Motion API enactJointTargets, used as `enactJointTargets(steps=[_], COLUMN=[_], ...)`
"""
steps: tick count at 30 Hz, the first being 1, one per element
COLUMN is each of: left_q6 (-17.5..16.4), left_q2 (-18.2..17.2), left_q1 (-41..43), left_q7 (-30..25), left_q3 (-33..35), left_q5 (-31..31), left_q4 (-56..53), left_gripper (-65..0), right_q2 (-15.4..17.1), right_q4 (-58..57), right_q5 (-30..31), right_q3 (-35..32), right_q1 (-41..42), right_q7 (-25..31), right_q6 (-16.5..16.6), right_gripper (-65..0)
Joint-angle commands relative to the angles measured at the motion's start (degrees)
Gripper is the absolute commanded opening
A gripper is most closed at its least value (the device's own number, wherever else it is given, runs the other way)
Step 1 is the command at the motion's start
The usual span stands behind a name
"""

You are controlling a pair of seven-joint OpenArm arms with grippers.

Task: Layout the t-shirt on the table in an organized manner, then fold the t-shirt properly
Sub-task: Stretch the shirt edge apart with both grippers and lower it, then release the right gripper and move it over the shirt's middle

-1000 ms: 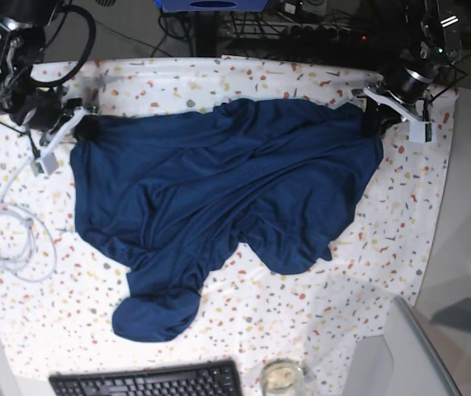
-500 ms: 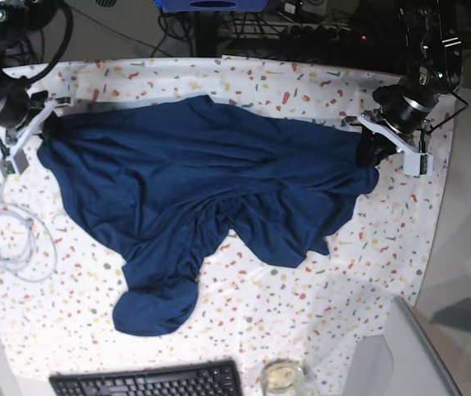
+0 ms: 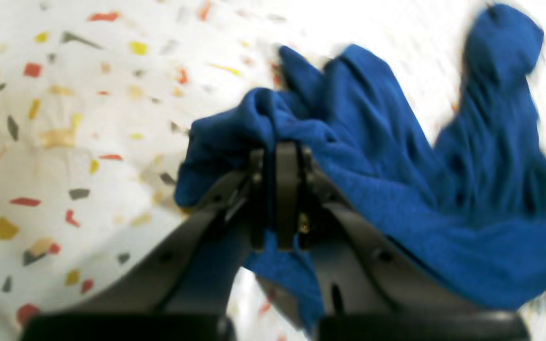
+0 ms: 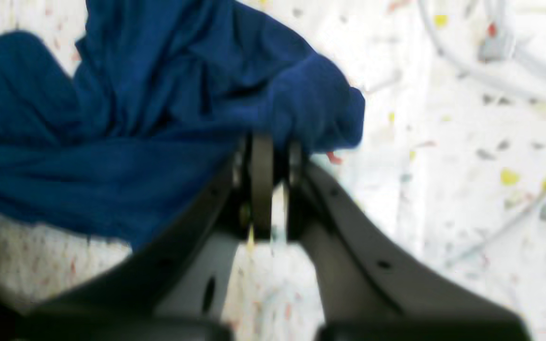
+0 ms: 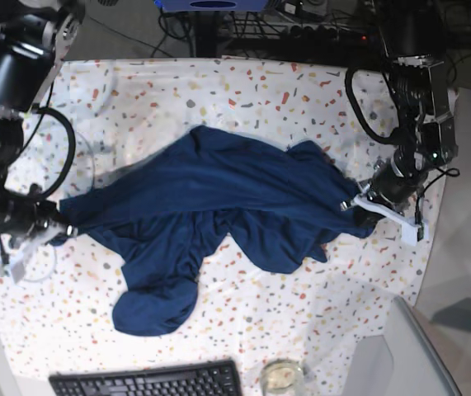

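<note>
The navy t-shirt (image 5: 219, 190) lies rumpled across the speckled table (image 5: 260, 91), stretched in a band between both grippers. A bunched lobe of it hangs toward the front (image 5: 153, 309). My left gripper (image 5: 365, 206) is at the shirt's right end, shut on a fold of fabric. The left wrist view shows that gripper (image 3: 282, 151) closed with the t-shirt (image 3: 396, 189) draped over it. My right gripper (image 5: 58, 227) is shut on the shirt's left end. In the right wrist view, the gripper (image 4: 266, 142) pinches the t-shirt (image 4: 135, 118) just above the table (image 4: 467, 166).
A black keyboard (image 5: 148, 381) and a glass (image 5: 282, 377) sit at the front edge. A white cable (image 4: 491, 61) lies beside my right gripper. A plain grey surface (image 5: 466, 272) borders the table on the right. Wires and gear crowd the back edge.
Both grippers have come from the back corners toward the table's middle, dragging the shirt's edge with them. The shirt has gone from a wide spread to a narrower, sagging band.
</note>
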Motion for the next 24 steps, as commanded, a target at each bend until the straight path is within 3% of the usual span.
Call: enactJointTargets(steps=[1, 3, 5, 9, 11, 13, 16, 19, 24], left_q6=[0.6, 0.8, 0.8, 0.8, 0.8, 0.8, 0.8, 0.8, 0.8], left_q2=[0.1, 0.7, 0.8, 1.4, 1.5, 1.3, 1.0, 0.1, -0.1], left_q1=[-1.7, -3.8, -5.0, -4.9, -4.5, -3.3, -0.6, 1.4, 3.2], left_q7=[-1.2, -1.3, -1.3, -1.3, -1.3, -1.3, -1.3, -1.4, -1.4], left_q3=[-0.4, -0.8, -0.6, -0.2, -0.5, -0.6, -0.7, -0.7, -0.8], left_q5=[-0.6, -0.6, -0.6, -0.6, -0.6, -0.6, -0.6, -0.6, -0.6], left_q4=[-1.0, -3.9, -5.8, -6.7, -6.7, -6.7, -6.5, -6.6, -6.4], left_gripper=[-65.0, -65.0, -65.0, -65.0, -65.0, -65.0, -65.0, -65.0, -65.0], right_q2=[1.3, 2.4, 3.0, 3.1, 2.7, 2.5, 1.5, 1.0, 1.0], right_q4=[-2.7, -7.8, -8.2, 7.3, 18.3, 27.2, 29.1, 22.7, 10.9], right_q5=[0.3, 0.3, 0.4, 0.4, 0.5, 0.5, 0.4, 0.3, 0.3], right_q3=[-0.3, -0.6, -0.8, -7.8, -11.8, -16.6, -23.7, -28.7, -33.1], right_q1=[2.3, 4.4, 4.5, -4.0, -11.6, -19.8, -27.7, -29.7, -27.1], right_q7=[2.2, 5.2, 5.9, 4.0, 5.1, 9.7, 18.8, 25.2, 31.0], right_q6=[-0.9, -1.0, -1.0, -1.0, -1.0, -1.0, -1.2, -1.3, -1.3], right_gripper=[-64.2, -63.8, -56.7, -24.0, -14.7, -14.3, -14.4, -14.4, -14.4])
